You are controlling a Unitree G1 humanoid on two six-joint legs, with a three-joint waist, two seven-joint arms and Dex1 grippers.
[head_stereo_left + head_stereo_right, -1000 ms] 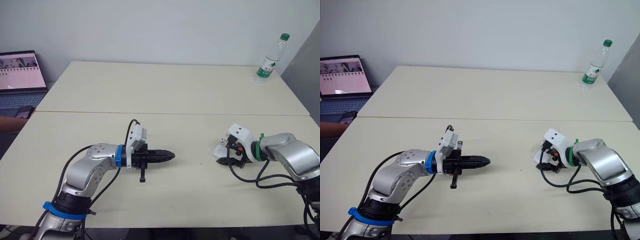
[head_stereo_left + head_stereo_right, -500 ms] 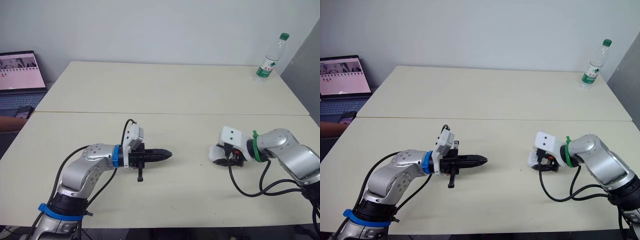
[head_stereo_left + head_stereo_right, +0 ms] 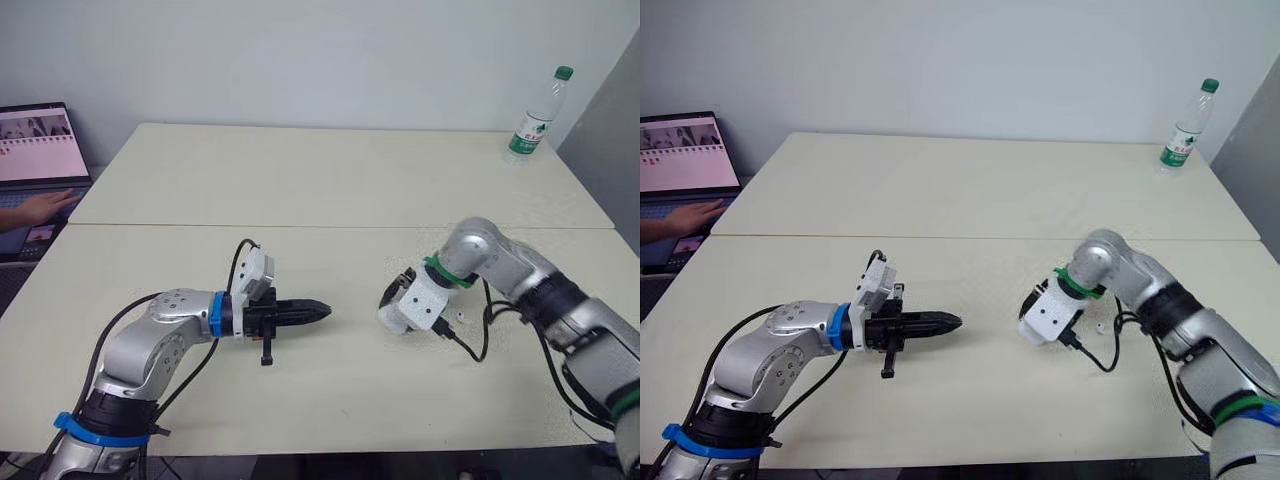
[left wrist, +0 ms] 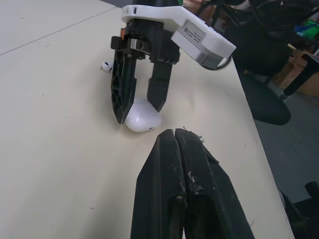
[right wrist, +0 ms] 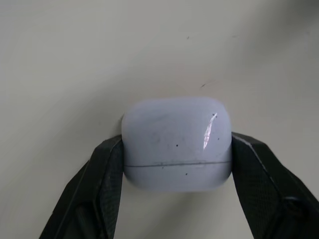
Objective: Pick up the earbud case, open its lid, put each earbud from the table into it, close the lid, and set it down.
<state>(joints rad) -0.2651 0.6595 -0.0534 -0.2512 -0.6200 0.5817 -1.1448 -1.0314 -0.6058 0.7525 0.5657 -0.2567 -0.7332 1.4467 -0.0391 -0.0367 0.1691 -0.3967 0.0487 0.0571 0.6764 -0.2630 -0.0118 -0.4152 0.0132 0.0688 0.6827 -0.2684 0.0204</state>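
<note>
Right pincer clamps smooth white rounded plastic earbud case by its short ends, lid seam running finger to finger, case resting on beige bench. My left pincer closed tip-to-tip, empty; case near, at its 3 o'clock.

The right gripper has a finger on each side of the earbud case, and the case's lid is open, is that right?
Not quite: the lid is closed. The right wrist view shows the earbud case with only a thin seam, and the right gripper has a finger on each side.
</note>
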